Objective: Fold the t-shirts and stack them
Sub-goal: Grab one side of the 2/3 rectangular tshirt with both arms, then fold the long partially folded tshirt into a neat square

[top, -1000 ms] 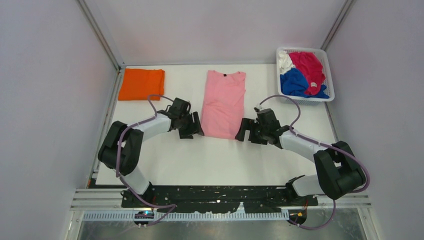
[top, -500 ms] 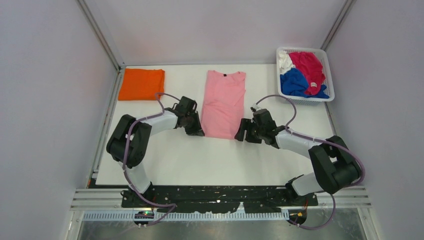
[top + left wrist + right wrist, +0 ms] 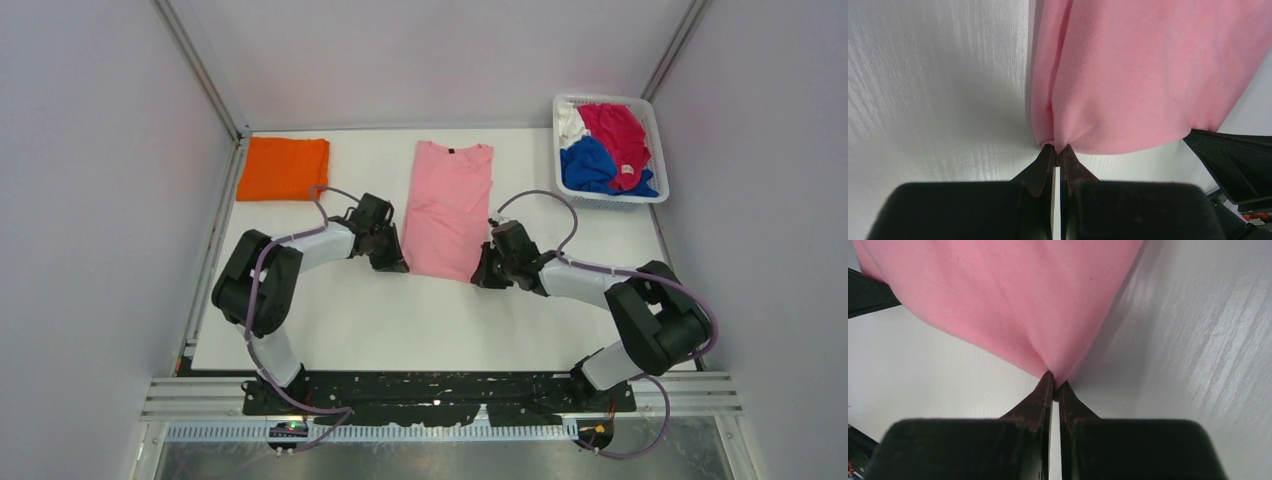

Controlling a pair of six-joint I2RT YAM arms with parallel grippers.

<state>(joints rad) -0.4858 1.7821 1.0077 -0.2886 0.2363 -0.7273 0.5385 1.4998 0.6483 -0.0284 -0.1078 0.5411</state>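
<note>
A light pink t-shirt (image 3: 447, 205) lies lengthwise in the middle of the table, its sides folded in and its collar at the far end. My left gripper (image 3: 402, 266) is shut on the shirt's near left corner (image 3: 1058, 142). My right gripper (image 3: 480, 278) is shut on the near right corner (image 3: 1054, 377). In both wrist views the pink hem puckers into the closed fingertips. A folded orange t-shirt (image 3: 283, 168) rests at the far left. Royal blue (image 3: 587, 165), magenta-red (image 3: 615, 136) and white (image 3: 569, 120) t-shirts are heaped in the basket.
The white mesh basket (image 3: 655, 140) stands at the far right corner of the white table (image 3: 420, 320). Metal frame posts and grey walls close in the left, right and back sides.
Both grippers have moved inward to the pink shirt's near corners and closed on them, the left one first, the right one just now.
</note>
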